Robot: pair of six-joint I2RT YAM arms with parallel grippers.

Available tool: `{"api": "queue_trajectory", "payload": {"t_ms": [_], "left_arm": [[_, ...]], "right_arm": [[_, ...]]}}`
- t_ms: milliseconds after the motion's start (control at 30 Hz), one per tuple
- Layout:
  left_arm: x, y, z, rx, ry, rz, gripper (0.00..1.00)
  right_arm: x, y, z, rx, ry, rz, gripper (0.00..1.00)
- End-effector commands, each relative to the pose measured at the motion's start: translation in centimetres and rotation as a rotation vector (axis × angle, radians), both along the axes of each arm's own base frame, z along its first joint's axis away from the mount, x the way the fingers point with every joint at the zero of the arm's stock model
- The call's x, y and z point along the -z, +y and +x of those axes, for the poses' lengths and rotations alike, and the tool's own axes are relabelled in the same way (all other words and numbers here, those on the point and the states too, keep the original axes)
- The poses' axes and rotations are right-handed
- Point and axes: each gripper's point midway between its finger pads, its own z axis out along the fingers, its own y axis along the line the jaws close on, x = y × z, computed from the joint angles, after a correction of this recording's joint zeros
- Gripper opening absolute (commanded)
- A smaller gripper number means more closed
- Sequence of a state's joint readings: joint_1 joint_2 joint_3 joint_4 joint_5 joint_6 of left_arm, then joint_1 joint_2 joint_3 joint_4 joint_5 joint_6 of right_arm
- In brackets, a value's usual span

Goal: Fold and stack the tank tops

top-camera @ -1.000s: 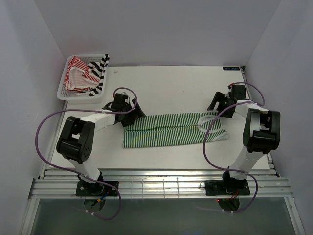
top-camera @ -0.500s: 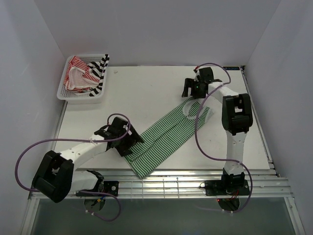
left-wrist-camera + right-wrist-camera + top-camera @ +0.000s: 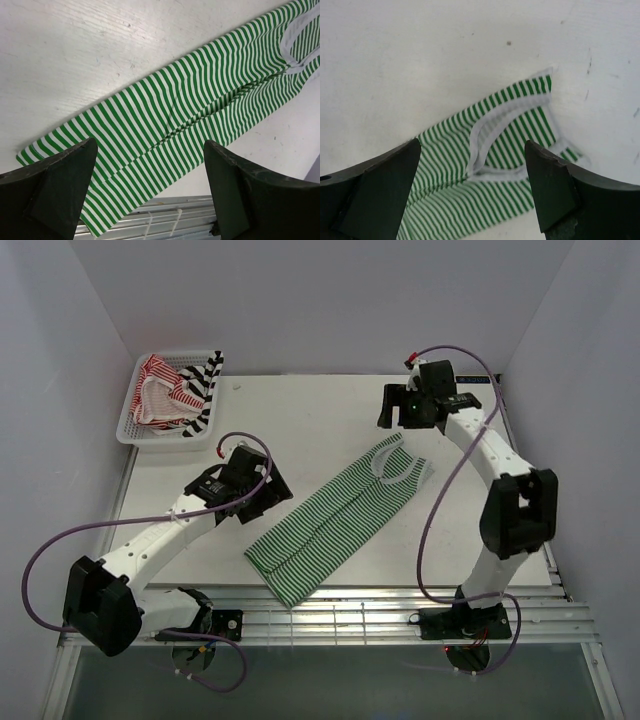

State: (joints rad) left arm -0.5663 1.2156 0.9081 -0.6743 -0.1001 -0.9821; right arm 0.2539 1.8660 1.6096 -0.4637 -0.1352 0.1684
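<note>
The green-and-white striped tank top (image 3: 335, 525) lies flat on the white table, folded into a long strip. It runs diagonally from the near edge up to its straps at the centre right. My left gripper (image 3: 272, 492) hovers open just left of the strip's middle; in the left wrist view the tank top (image 3: 200, 95) passes under the open left gripper (image 3: 150, 145). My right gripper (image 3: 388, 412) stands open beyond the strap end, and the white-trimmed straps of the tank top (image 3: 520, 125) show beneath the right gripper (image 3: 472, 145). Neither holds anything. The red-and-white tank top (image 3: 155, 390) and the black-and-white tank top (image 3: 205, 390) lie crumpled in the basket.
A white mesh basket (image 3: 165, 437) stands at the far left corner of the table. Metal rails (image 3: 320, 615) run along the near edge, just past the strip's lower end. White walls close in the back and both sides. Purple cables loop off both arms.
A second ago the green top lay crosswise; now it lies diagonally. Since half a second ago the left gripper has drawn back off its lower left edge, and the right has backed slightly off the straps.
</note>
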Motion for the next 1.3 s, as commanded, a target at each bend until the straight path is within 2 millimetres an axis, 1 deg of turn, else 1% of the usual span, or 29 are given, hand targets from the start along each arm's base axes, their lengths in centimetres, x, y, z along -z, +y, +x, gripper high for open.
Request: {"api": "queue_trajectory", "payload": {"t_ms": [0,33,67,100,133,167,200,267,333,400,500,567,600,667,700,767,800,833,867,900,933,967,1000,1033,1067,1100,1167,1200,1267], "left_arm": [[-1.4,1.5,1.3,-0.002,-0.069,0.100,0.98],[-1.6,1.5,1.5,0.004,-0.078,0.109,0.98],[-1.8,1.5,1.8,0.003,-0.084,0.115,0.98],[-1.9,1.6,2.1,-0.003,-0.094,0.124,0.98],[-1.9,1.5,2.5,-0.003,-0.097,0.131,0.98],[-2.1,1.5,2.7,-0.003,-0.106,0.137,0.98],[-2.2,1.6,3.1,-0.008,-0.111,0.144,0.98],[-1.7,1.7,3.4,-0.006,-0.101,0.160,0.98],[-1.4,1.6,3.6,-0.001,-0.095,0.166,0.98],[-0.7,1.5,3.8,0.004,-0.077,0.176,0.98],[0.3,1.5,3.9,0.006,-0.054,0.180,0.98],[0.9,1.5,3.9,0.012,-0.033,0.169,0.98],[1.0,1.5,3.9,0.015,-0.027,0.167,0.98],[1.6,1.6,3.5,0.020,-0.003,0.159,0.98],[1.6,1.8,3.3,0.018,-0.002,0.158,0.98],[1.7,2.0,3.1,0.018,-0.001,0.157,0.98],[2.0,2.2,2.9,0.023,0.004,0.159,0.98],[2.1,2.1,2.7,0.036,0.005,0.159,0.98],[2.2,1.7,2.5,0.058,0.009,0.140,0.98],[2.6,1.7,2.2,0.072,0.022,0.140,0.98],[2.8,1.6,2.0,0.091,0.029,0.141,0.98],[3.1,1.5,1.9,0.104,0.038,0.140,0.98],[3.2,1.2,1.6,0.125,0.049,0.130,0.98],[3.6,1.2,1.3,0.139,0.061,0.130,0.98],[3.7,1.1,1.2,0.160,0.060,0.128,0.98],[3.8,0.8,1.0,0.178,0.069,0.115,0.98],[4.1,0.5,0.8,0.197,0.068,0.104,0.98],[4.0,-0.3,0.3,0.242,0.081,0.062,0.98],[4.6,-0.8,-0.2,0.267,0.095,0.037,0.98]], "right_arm": [[-1.1,0.4,-5.9,-0.003,0.004,-0.017,0.90],[-1.6,0.3,-7.3,0.009,-0.008,-0.014,0.90],[1.1,0.4,-9.6,0.009,0.058,-0.028,0.90],[1.9,0.2,-10.7,0.026,0.079,-0.024,0.90],[2.1,0.2,-11.7,0.052,0.094,-0.011,0.90],[3.9,-0.2,-13.0,0.063,0.140,-0.026,0.90],[4.3,-0.2,-13.5,0.064,0.149,-0.025,0.90],[5.5,-0.2,-14.1,0.060,0.178,-0.027,0.90],[6.8,-0.1,-14.2,0.051,0.205,-0.032,0.90],[7.6,0.2,-14.0,0.031,0.217,-0.033,0.90],[9.6,0.9,-12.3,0.018,0.230,-0.042,0.90],[10.7,0.3,-11.5,0.053,0.247,-0.082,0.90],[12.0,0.1,-11.4,0.061,0.280,-0.097,0.90],[12.8,-0.3,-10.8,0.078,0.302,-0.088,0.90],[13.9,-0.5,-10.9,0.082,0.334,-0.092,0.90],[14.5,-0.6,-10.1,0.083,0.346,-0.081,0.90],[15.6,-0.6,-9.8,0.067,0.366,-0.090,0.90],[15.9,-0.6,-9.3,0.056,0.371,-0.085,0.90],[15.2,-0.1,-7.4,0.040,0.335,-0.075,0.90],[16.6,0.0,-6.9,0.009,0.348,-0.094,0.90],[16.8,0.0,-5.9,-0.003,0.345,-0.091,0.90],[15.4,0.6,-3.3,-0.022,0.289,-0.064,0.90],[16.9,0.8,-2.6,-0.045,0.312,-0.058,0.90],[16.7,1.1,-1.6,-0.085,0.303,-0.016,0.90],[14.7,2.1,1.1,-0.130,0.230,0.022,0.90],[16.1,2.4,1.8,-0.165,0.246,0.035,0.90],[15.6,3.2,3.7,-0.251,0.201,0.053,0.90],[15.1,4.0,5.7,-0.297,0.160,0.053,0.90],[14.3,4.8,7.4,-0.357,0.111,0.048,0.90]]}}
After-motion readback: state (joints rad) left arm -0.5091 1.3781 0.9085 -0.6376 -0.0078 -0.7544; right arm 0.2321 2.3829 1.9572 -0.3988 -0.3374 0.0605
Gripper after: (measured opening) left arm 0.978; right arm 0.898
